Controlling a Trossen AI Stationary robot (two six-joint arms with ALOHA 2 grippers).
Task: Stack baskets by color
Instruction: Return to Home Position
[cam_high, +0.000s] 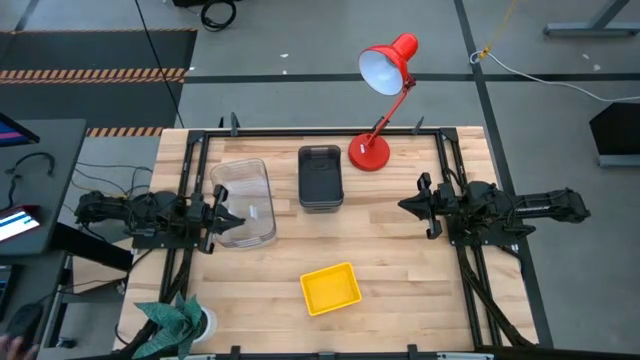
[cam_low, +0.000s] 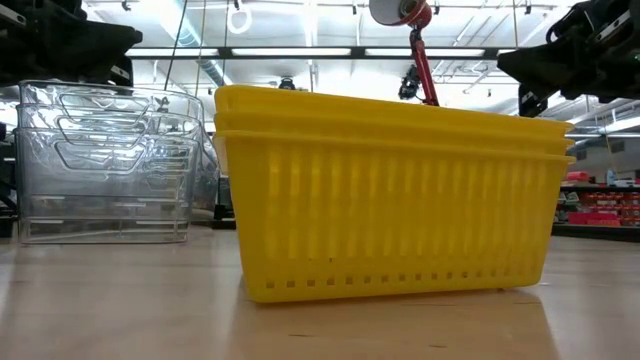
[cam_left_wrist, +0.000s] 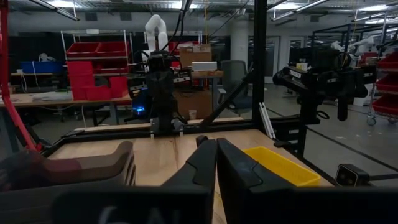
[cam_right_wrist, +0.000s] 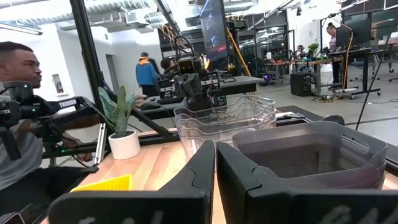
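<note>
My left gripper (cam_high: 232, 216) is over the left side of the counter (cam_high: 400, 270), its two fingers pressed together with nothing between them. Its tip is over the middle of the stack of clear baskets (cam_high: 245, 203), though I cannot tell whether it touches the plastic. My right gripper (cam_high: 408, 206) is over the right side, closed on nothing too, pointing in toward the middle and well apart from every basket.

The clear baskets sit nested one inside another toward the back left. Just beside them, nearer the middle, is the stack of dark grey baskets (cam_high: 320, 178), and next to that the round base of the red desk lamp (cam_high: 385, 90). The yellow baskets (cam_high: 330, 288) sit alone near the front middle of the counter, turned slightly askew. From counter height their rims show one inside another (I make out two rims for certain). A green potted plant (cam_high: 175, 320) is at the front left corner
</note>
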